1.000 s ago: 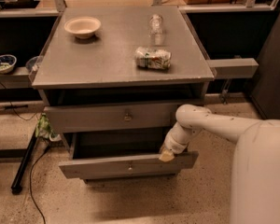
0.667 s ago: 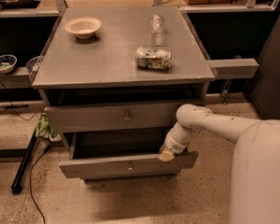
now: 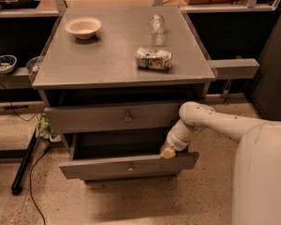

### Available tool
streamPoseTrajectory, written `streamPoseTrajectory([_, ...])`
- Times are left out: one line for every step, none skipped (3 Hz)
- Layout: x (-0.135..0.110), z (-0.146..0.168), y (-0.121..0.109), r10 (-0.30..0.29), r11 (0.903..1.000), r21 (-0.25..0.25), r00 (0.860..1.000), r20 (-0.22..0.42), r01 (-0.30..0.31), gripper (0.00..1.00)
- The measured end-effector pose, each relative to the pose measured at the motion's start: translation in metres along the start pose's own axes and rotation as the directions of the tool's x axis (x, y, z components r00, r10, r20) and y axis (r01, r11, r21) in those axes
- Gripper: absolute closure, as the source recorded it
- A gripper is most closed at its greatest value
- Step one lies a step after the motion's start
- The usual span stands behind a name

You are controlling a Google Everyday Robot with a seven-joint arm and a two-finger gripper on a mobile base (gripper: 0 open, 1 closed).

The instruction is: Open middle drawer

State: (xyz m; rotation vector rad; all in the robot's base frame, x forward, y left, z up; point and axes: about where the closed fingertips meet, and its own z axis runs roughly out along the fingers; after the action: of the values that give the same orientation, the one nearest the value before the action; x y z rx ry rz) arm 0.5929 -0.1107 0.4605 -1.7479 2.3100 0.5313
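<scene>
Middle drawer [image 3: 103,168] stands pulled out of the cabinet [image 3: 107,67], its dark interior exposed below the top drawer [image 3: 98,118]. We note the gripper [image 3: 167,151] at the right end of the middle front's upper edge. We cannot tell its grip state. On top: bowl [image 3: 83,27], can [image 3: 153,59] on its side, bottle [image 3: 156,24].

Smooth plastic tool [image 3: 167,152] at matt wooden middle drawer [image 3: 107,168].
</scene>
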Motion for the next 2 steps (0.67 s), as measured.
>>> streamPoseTrajectory([-0.0005, -0.0034, -0.0039, -0.005, 1.0, 0.006, 1.0, 0.005, 0.005, 1.0])
streamPoseTrajectory([-0.0004, -0.0041, -0.0075, -0.005, 1.0, 0.006, 1.0, 0.005, 0.005, 1.0])
